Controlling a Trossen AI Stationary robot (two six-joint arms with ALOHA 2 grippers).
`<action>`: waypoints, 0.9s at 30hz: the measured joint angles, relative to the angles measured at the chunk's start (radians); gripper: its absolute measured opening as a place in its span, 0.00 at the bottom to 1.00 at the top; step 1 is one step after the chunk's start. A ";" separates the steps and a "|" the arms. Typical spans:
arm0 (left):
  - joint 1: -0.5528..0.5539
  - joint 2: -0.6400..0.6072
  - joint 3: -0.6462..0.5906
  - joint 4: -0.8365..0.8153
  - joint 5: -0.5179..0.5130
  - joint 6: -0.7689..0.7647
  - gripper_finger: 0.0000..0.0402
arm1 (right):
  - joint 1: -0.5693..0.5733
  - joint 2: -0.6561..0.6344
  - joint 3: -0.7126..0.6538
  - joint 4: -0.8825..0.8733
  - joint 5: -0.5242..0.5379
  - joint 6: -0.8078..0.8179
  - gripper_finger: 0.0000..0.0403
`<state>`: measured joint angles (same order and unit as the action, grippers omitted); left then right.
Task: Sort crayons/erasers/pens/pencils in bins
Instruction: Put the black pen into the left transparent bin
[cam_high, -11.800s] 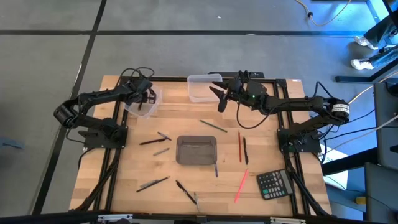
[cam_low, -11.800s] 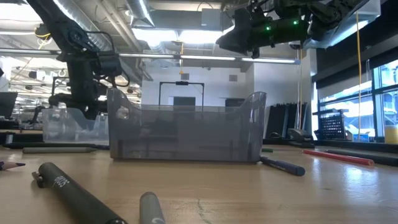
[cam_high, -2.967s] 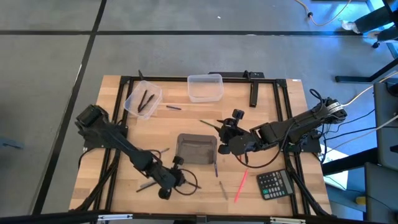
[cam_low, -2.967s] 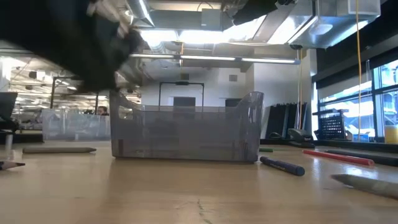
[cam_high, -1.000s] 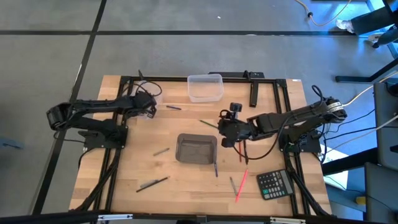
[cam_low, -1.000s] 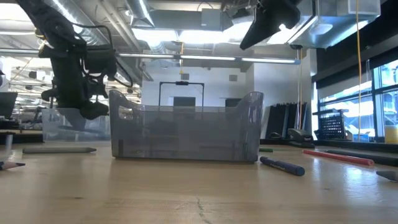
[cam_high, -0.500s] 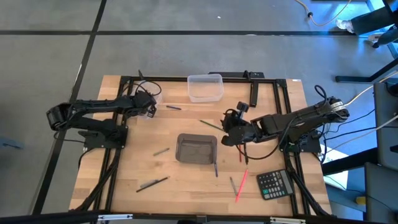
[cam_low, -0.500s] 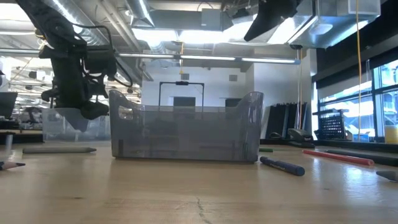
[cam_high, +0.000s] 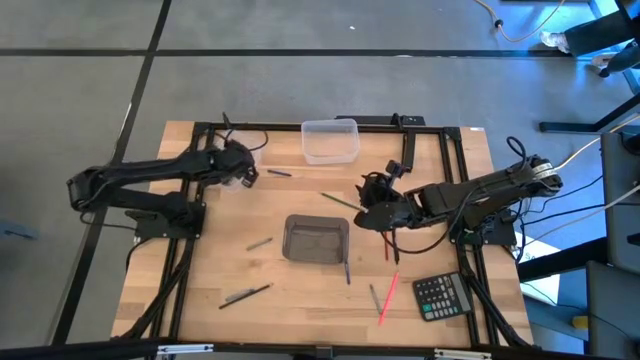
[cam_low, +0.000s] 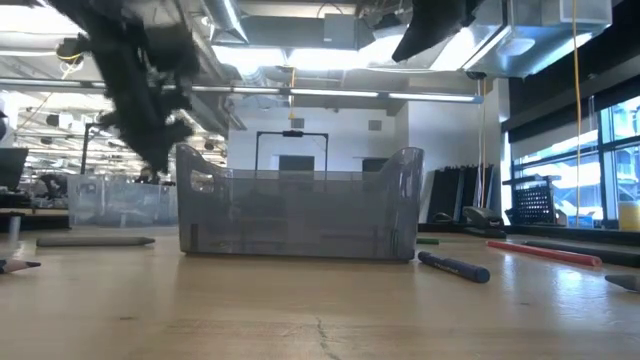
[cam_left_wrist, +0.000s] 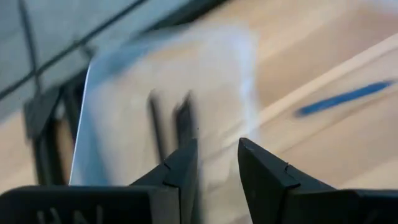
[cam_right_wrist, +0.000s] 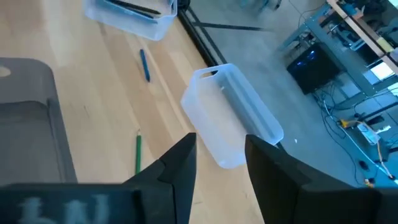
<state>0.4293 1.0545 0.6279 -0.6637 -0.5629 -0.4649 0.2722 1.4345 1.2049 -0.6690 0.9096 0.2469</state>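
No text or label can be read.

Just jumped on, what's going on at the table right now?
Sorting is midway. The left gripper hangs open and empty over the far-left clear bin, which holds two dark sticks. The right gripper, also open and empty, hovers beside the grey bin. Several sticks lie loose on the table.

Three bins (cam_high: 330, 140); about nine loose sticks (cam_high: 388, 295) outside them; one calculator (cam_high: 441, 296); two arms (cam_high: 470, 195)
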 joint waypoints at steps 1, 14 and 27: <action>-0.023 -0.012 0.022 -0.001 0.000 0.004 0.27 | 0.000 -0.001 0.000 -0.002 -0.001 0.007 0.35; -0.360 0.123 0.145 0.595 0.163 0.258 0.27 | 0.229 -0.175 -0.001 -0.066 0.181 0.080 0.35; -0.423 0.649 0.511 0.629 0.368 0.393 0.27 | 0.277 -0.203 -0.001 -0.431 0.170 0.455 0.35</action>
<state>0.0067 1.7040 1.1392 -0.0349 -0.1944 -0.0723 0.5491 1.2314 1.2037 -1.0999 1.0800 0.7020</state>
